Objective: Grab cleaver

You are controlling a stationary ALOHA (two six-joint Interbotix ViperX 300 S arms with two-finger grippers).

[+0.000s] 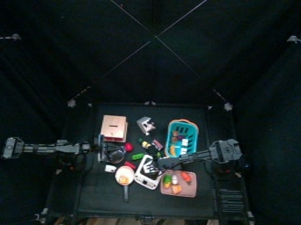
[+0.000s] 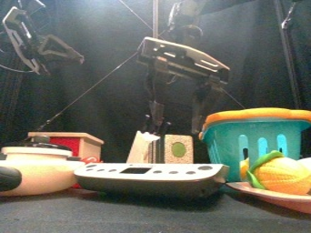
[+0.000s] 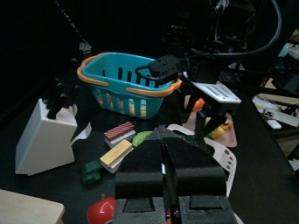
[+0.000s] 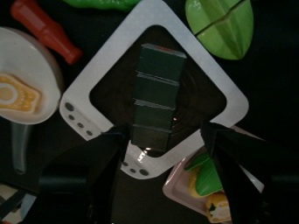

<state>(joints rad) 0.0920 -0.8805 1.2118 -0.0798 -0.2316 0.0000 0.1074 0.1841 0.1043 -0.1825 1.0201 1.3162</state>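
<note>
The right wrist view is showing what the others are hiding: a dark ridged bar (image 4: 156,92) is lying on the scale (image 4: 87,105), pointing straight in between the jaws. Whether this bar is the cleaver I cannot tell, and no other view is showing it plainly. The front view is giving only the scale's (image 2: 152,176) side, with the block (image 2: 145,146) and basket (image 2: 255,136) standing behind. The right gripper (image 4: 158,144) is hanging over the scale with its jaws spread nearly as wide as they go, holding nothing and touching nothing; the bar's near end is sitting just beyond the gap between them. In the top view it (image 1: 161,165) is reaching in over the scale (image 1: 143,173). The left gripper (image 3: 165,149) is resting at the table's left with its jaws pressed together, gripping nothing
</note>
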